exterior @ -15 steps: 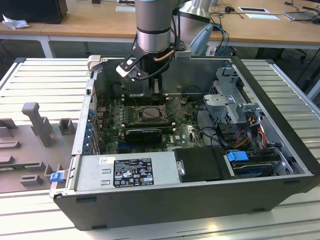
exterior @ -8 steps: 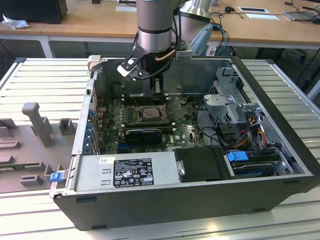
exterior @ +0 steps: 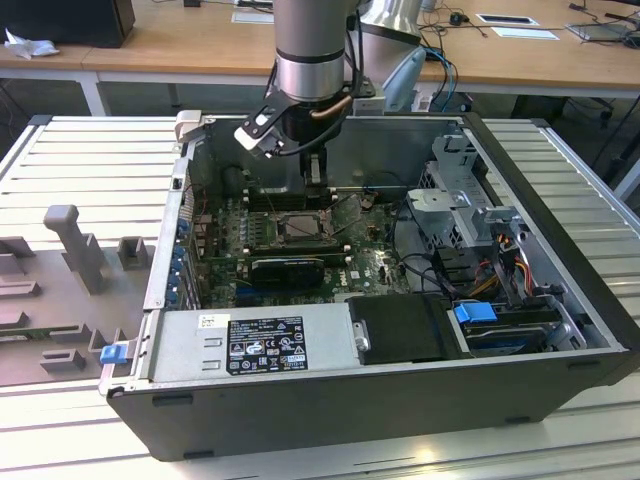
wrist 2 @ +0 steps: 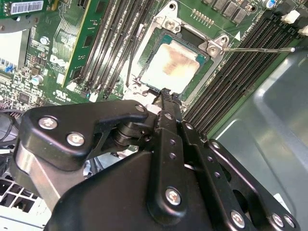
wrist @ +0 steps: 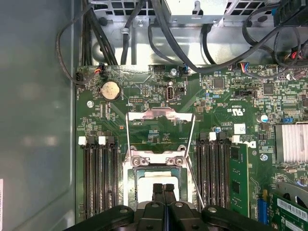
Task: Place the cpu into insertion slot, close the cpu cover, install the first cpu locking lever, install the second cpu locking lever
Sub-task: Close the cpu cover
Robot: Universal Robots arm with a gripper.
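Note:
The cpu [wrist 2: 171, 65] lies flat in the insertion slot [wrist 2: 166, 23], its pale silver-beige top facing up; in the first wrist view the cpu [wrist: 144, 184] shows just beyond my fingertips. The cpu cover [wrist: 161, 115] stands open, swung back from its hinge, with green board visible through its open middle. My gripper [wrist 2: 163, 94] is shut with nothing between the fingers, its tips close over the near edge of the chip. In the exterior view the gripper [exterior: 312, 182] hangs just above the slot [exterior: 300, 226]. A thin locking lever [wrist 2: 260, 49] sticks out beside the socket.
Black memory slots [wrist: 98, 178] flank the socket on both sides. Cables [wrist: 144, 29] run along the case wall beyond the board. A finned heatsink [wrist: 291, 142], an expansion card [exterior: 285, 268], the power supply [exterior: 260, 340] and a drive cage [exterior: 460, 200] crowd the case.

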